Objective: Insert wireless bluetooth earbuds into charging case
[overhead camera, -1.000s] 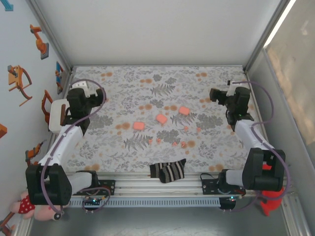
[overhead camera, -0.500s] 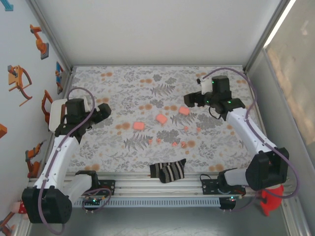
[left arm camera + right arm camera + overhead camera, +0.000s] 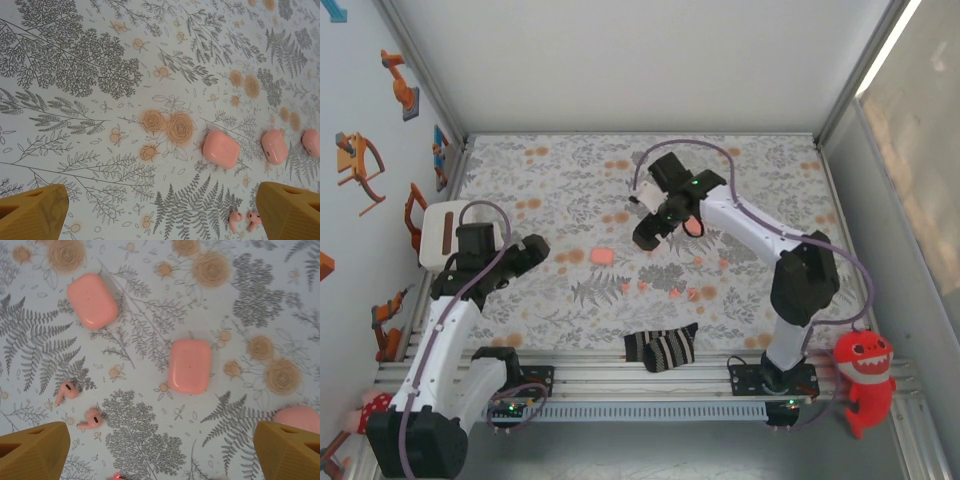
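Three salmon-pink charging cases lie closed on the patterned cloth: the left case (image 3: 603, 256) (image 3: 92, 300) (image 3: 221, 149), the middle case (image 3: 189, 365) (image 3: 274, 146), and the right case (image 3: 692, 227) (image 3: 297, 419) (image 3: 311, 142). Tiny coral earbuds (image 3: 626, 287) are scattered nearer the arms; one pair (image 3: 66, 392) (image 3: 91, 418) lies beside the cases, also seen as a pair (image 3: 234, 220) (image 3: 252, 220). My right gripper (image 3: 647, 238) (image 3: 160, 452) hovers open above the middle case, hiding it from the top camera. My left gripper (image 3: 527, 254) (image 3: 160, 215) is open and empty, left of the cases.
A striped black-and-white sock (image 3: 662, 347) lies at the cloth's near edge. More earbuds (image 3: 692, 294) (image 3: 723, 264) sit right of centre. A red plush toy (image 3: 860, 375) stands outside the table at the right, a pink toy (image 3: 380, 412) at the lower left.
My right arm has swung from the far right edge to the middle, over the cases. My left gripper has moved a little nearer and toward the centre.
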